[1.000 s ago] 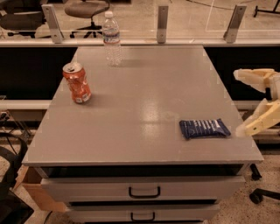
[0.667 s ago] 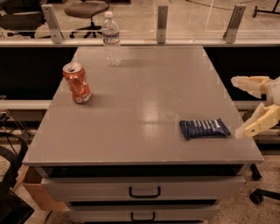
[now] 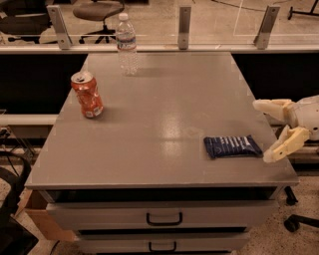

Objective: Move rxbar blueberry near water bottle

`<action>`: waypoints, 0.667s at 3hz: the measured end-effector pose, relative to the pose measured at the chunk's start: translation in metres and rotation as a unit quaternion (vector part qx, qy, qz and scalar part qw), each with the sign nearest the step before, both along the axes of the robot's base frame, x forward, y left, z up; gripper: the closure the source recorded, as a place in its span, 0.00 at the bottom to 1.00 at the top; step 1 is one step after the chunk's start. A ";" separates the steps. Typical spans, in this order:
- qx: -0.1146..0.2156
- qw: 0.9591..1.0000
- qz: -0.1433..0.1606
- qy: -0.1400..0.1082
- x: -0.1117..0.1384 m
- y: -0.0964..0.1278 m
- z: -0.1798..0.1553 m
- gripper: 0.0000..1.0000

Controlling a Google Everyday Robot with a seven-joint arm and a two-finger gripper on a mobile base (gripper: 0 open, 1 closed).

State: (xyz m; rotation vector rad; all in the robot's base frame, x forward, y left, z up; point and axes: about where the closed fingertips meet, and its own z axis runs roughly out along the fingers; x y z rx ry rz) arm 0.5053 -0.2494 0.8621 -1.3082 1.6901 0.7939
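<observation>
The rxbar blueberry [image 3: 232, 147], a flat dark blue wrapper with pale stripes, lies near the front right edge of the grey table [image 3: 164, 114]. The water bottle [image 3: 126, 44], clear with a white cap, stands upright at the far edge, left of centre. My gripper [image 3: 265, 130] comes in from the right edge of the view, just right of the bar. Its two pale fingers [image 3: 285, 145] are spread apart and hold nothing. The lower finger's tip is close to the bar's right end.
A dented orange soda can [image 3: 87, 94] stands on the left side of the table. A rail with metal posts [image 3: 184, 21] runs behind the far edge. Drawers with handles [image 3: 164, 218] are below the front edge. Office chairs [image 3: 94, 10] stand behind.
My gripper has shifted slightly left and down toward the bar's right end. The bar, bottle and can have not moved.
</observation>
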 end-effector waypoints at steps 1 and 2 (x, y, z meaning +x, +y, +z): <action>0.002 1.000 0.014 0.004 0.001 0.000 -0.015 0.00; 0.005 1.000 0.027 -0.005 0.000 0.008 -0.026 0.00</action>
